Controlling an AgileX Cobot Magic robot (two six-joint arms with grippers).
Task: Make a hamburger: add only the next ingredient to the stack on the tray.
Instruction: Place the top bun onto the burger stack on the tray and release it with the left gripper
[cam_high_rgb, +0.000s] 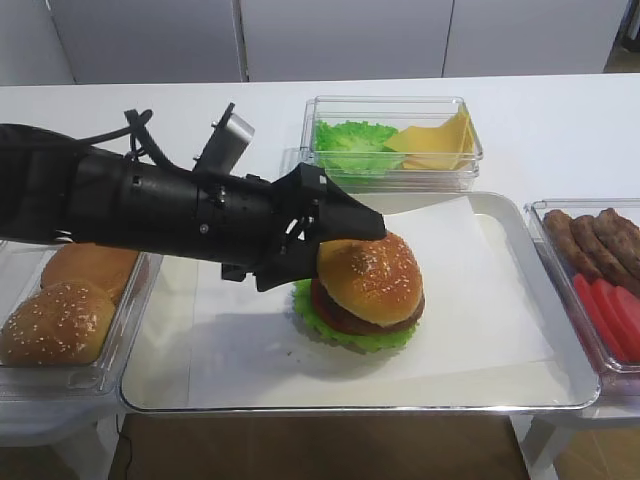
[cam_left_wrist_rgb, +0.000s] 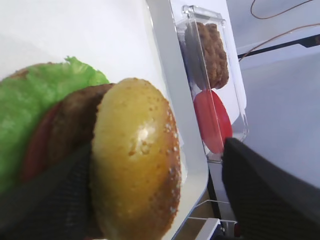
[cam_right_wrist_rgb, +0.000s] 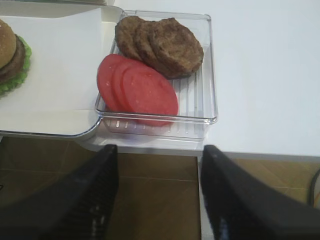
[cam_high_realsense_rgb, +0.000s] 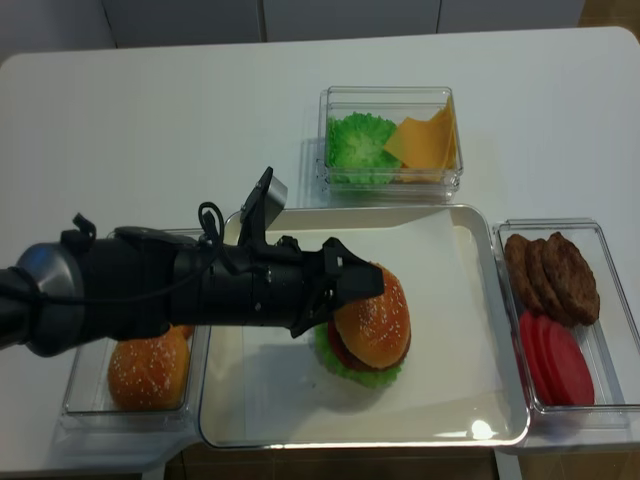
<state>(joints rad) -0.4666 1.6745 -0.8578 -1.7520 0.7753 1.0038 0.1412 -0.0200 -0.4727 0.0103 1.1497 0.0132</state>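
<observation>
- Sat on the stack (cam_high_rgb: 352, 318), tipped slightly toward the near side: the sesame bun top (cam_high_rgb: 370, 279), over brown patty, red tomato slice and ruffled green lettuce.
- Rested on the white paper (cam_high_rgb: 470, 300) lining the silver tray (cam_high_rgb: 560, 330), a little left of the tray's middle: the whole hamburger (cam_high_realsense_rgb: 366, 330).
- Reached in from the left at burger height: the left gripper (cam_high_rgb: 322, 250), its black fingers spread wide on either side of the bun top.
- Ran over the far top edge of the bun: one finger (cam_high_rgb: 350, 216); lay low against the left side of the stack: the other.
- Could not tell, in the left wrist view, whether the finger pads touched the bun or stood just clear of it.
- Hung above the table's right front edge, fingers parted, nothing between them: the right gripper (cam_right_wrist_rgb: 159, 195).
- Stood just right of the tray: a clear container (cam_high_realsense_rgb: 600, 300) with brown patties (cam_high_realsense_rgb: 550, 272) at the back and tomato slices (cam_high_realsense_rgb: 553, 362) in front.
- Stood beyond the tray: a second clear container (cam_high_rgb: 460, 170) with lettuce leaves (cam_high_rgb: 352, 142) and yellow cheese slices (cam_high_rgb: 437, 140).
- Stood left of the tray, partly under the arm: a third container (cam_high_rgb: 120, 330) with spare buns (cam_high_rgb: 58, 322).
</observation>
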